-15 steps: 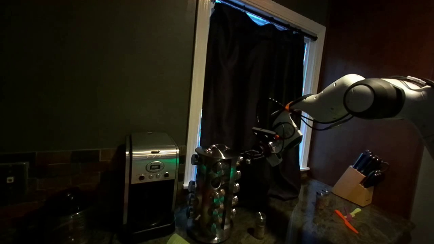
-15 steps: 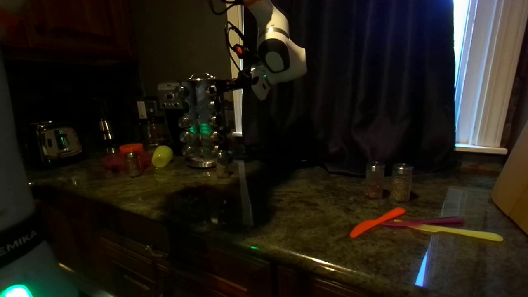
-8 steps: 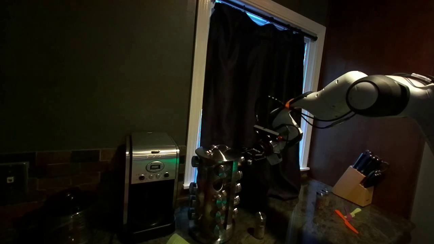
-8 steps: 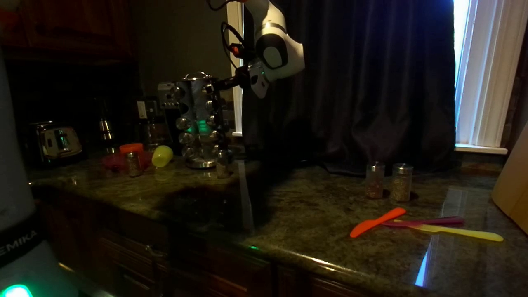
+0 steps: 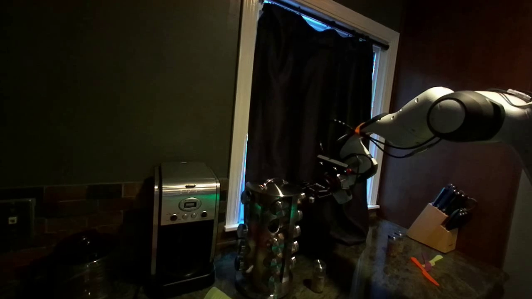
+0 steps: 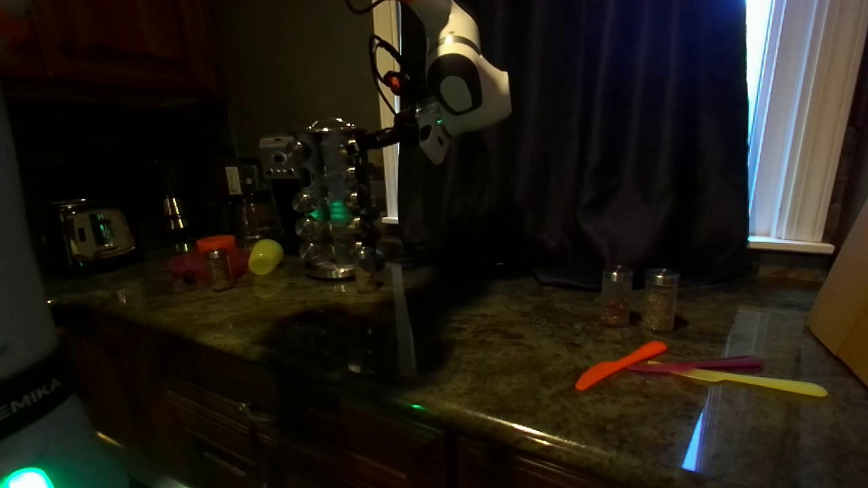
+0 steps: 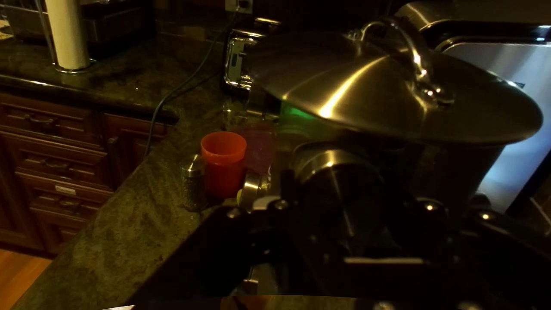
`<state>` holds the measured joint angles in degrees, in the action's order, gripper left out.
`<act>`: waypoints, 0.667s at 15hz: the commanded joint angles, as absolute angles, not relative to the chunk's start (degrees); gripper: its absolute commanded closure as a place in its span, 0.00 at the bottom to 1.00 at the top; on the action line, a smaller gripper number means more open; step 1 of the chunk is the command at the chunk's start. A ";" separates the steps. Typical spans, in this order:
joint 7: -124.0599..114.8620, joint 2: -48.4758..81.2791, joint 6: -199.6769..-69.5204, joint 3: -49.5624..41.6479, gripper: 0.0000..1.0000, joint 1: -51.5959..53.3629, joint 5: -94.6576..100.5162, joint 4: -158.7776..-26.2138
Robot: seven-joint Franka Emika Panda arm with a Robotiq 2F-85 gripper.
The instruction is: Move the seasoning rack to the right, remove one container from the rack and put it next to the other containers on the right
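Arm base (image 6: 26, 318) is showing "EMIKA" at lower left in an exterior view. Coffee maker (image 5: 187, 191) is standing left of center in an exterior view, lettering too blurred to read. Rack (image 5: 268, 253) is standing upright just right of it, lower center. Gripper (image 7: 344, 189) is clamping a top-tier jar (image 7: 330, 160) on the rack, jaws part-closed, wrist view right of center. Two loose jars (image 6: 660, 303) are standing side by side at right in an exterior view. Drawer label (image 7: 65, 190), wrist view left, is looking illegible.
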<state>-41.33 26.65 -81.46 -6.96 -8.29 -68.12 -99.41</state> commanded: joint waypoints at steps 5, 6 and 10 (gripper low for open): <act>-45.45 27.41 -70.58 -7.16 0.76 -11.60 -71.56 -100.06; -46.59 27.30 -71.17 -7.57 0.76 -11.53 -72.04 -100.71; -49.98 26.40 -73.50 -8.81 0.76 -11.17 -72.56 -102.41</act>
<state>-47.07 28.73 -74.71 -8.04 -11.07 -70.57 -100.51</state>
